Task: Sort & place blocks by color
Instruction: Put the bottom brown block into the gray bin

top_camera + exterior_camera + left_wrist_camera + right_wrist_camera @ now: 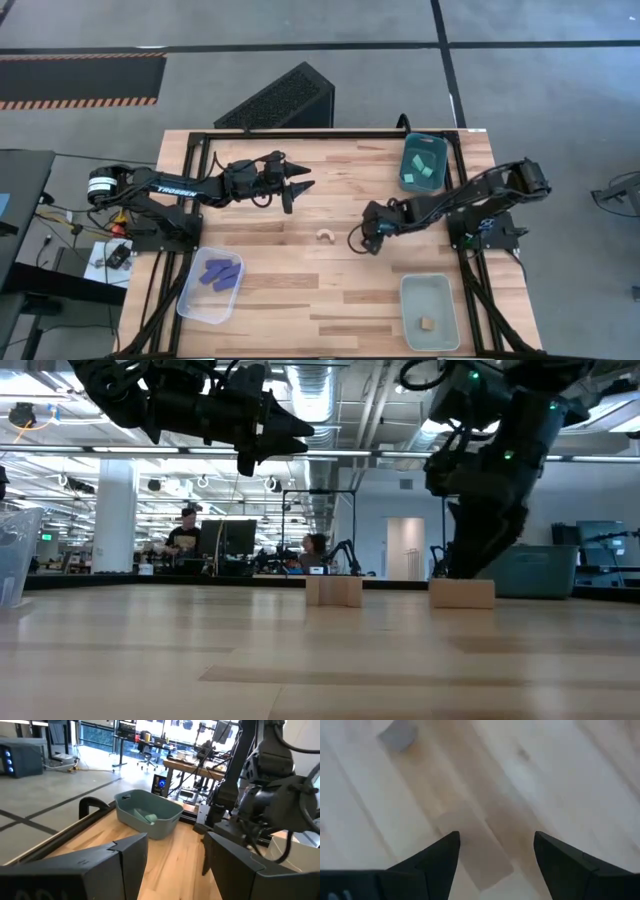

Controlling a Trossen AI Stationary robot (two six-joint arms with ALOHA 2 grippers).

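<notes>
A: Which block am I after?

B: The tan block (475, 847), flat on the table (300, 290) right under my right gripper (362, 240), whose fingers stand apart and empty. The arch (325, 236) sits just beside it.

A: How will it handle?

B: Light, stiff, probably smooth wood. I'd pinch its two long flat sides at the middle.

A: And the other arm?

B: My left gripper (297, 183) hovers apart and empty, well away near the table's far edge.
</notes>
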